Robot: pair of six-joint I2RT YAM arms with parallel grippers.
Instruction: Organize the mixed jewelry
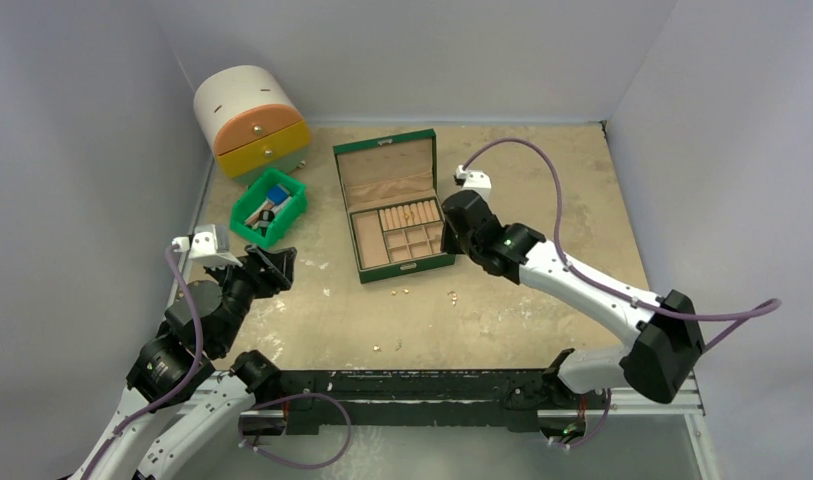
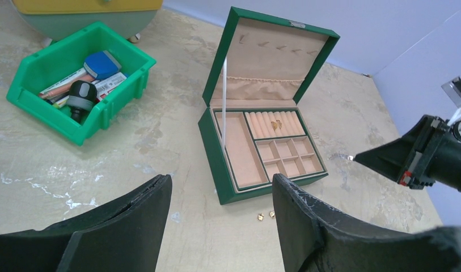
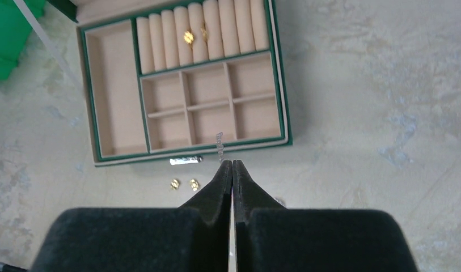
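Right gripper (image 3: 232,164), clenched on a thin silver piece (image 3: 219,146), hangs over the box's (image 3: 114,96) front edge; left gripper (image 2: 221,184) hovers released by the tabletop's left edge. Placing seems in hand: next, advance over a compartment and release. Gold studs (image 3: 175,183) lie just before the box.

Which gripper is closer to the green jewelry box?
Right. The right gripper, shut on a small silver piece, is near the front right corner of the jewelry box; the left gripper is open, off to its left.
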